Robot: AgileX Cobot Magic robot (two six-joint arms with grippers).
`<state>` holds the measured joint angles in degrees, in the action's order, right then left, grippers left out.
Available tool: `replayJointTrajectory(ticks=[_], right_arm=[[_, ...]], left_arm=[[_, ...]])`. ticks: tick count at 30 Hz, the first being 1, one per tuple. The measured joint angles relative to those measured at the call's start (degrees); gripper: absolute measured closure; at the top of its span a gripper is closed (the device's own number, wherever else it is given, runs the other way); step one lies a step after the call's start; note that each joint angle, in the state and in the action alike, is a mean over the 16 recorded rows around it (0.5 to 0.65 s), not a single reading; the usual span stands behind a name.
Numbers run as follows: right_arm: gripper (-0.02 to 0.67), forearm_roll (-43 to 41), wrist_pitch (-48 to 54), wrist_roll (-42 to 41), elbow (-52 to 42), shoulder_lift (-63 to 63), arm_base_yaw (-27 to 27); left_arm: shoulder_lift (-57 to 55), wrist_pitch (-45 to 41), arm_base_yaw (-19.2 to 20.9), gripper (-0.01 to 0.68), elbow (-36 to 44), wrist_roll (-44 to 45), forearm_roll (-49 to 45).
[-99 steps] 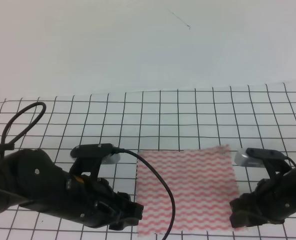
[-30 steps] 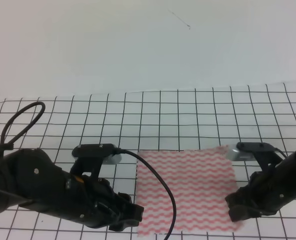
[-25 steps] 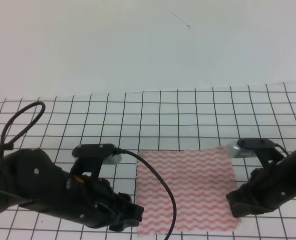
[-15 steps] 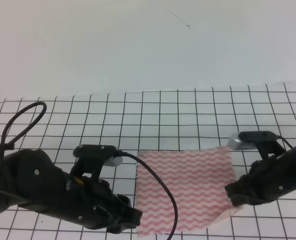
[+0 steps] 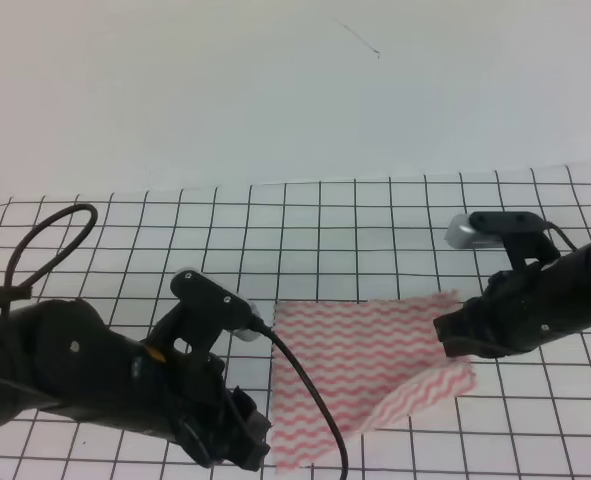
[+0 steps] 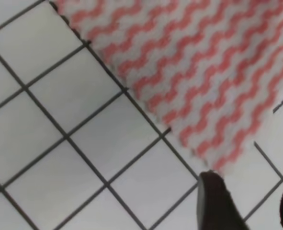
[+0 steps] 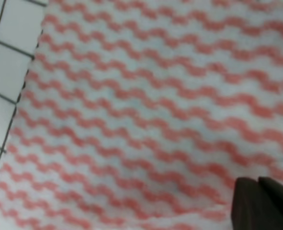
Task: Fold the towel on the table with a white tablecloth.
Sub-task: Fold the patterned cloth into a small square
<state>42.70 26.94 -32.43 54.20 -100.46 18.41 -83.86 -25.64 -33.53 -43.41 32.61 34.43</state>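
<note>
The towel, red-pink wavy stripes on white, lies on the table over the grid-lined white tablecloth. My right gripper is shut on the towel's near right corner and holds it raised, so that side slopes up from the cloth. In the right wrist view the towel fills the frame, with the closed gripper at the bottom right. My left gripper hovers at the near left corner. In the left wrist view it is open, and the towel ends just above one fingertip.
A black cable loop rises at the left. Another cable runs from the left arm across the towel's left edge. A plain white wall stands behind the table's far edge.
My right gripper has lifted the near right corner and carried it up and away, peeling that side off the tablecloth. My left arm has shifted slightly and its wrist has risen.
</note>
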Motion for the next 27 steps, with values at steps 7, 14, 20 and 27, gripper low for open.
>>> replayJointTrajectory(ticks=[7, 14, 20, 27], right_arm=[[0.650, 0.29, -1.21, 0.30, 0.53, 0.00, -0.45], [0.650, 0.50, -1.14, 0.42, 0.64, 0.00, -0.90], [0.650, 0.41, 0.00, 0.38, 0.66, 0.00, -0.97], [0.650, 0.13, 1.33, 0.21, 0.66, 0.00, -0.97]], left_arm=[[-2.65, 6.27, -3.77, 0.370, -0.27, 2.58, -0.49], [-5.10, 12.67, -7.62, 0.356, -0.72, 2.57, -1.37], [-7.02, 12.05, -7.86, 0.344, -3.43, 1.41, -1.77], [-11.29, 3.33, -5.54, 0.333, -10.59, 2.17, -2.29]])
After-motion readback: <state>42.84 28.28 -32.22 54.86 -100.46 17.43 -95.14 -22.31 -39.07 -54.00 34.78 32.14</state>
